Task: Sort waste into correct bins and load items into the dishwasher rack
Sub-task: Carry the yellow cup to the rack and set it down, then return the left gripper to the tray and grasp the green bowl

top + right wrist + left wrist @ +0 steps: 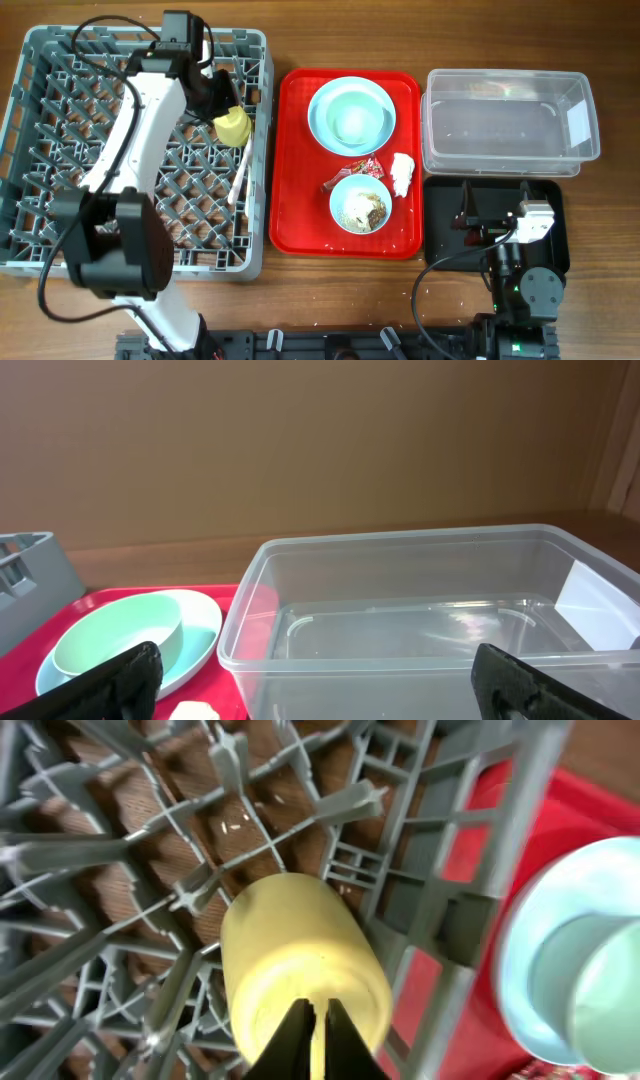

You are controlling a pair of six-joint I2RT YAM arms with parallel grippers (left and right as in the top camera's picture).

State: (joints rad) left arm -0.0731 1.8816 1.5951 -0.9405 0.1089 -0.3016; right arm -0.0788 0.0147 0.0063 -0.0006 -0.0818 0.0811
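Observation:
My left gripper is empty above the small yellow cup, which sits in the grey dishwasher rack near its right side; the cup also shows in the overhead view. A cream utensil lies in the rack. On the red tray a mint bowl sits on the pale blue plate. A second bowl holds brown food scraps. The red-and-white wrapper and white tissue lie beside it. My right gripper is open and empty over the black tray.
The clear tub stands at the back right, right behind the black tray, and fills the right wrist view. The red tray lies between the rack and the bins. The left arm stretches across the rack.

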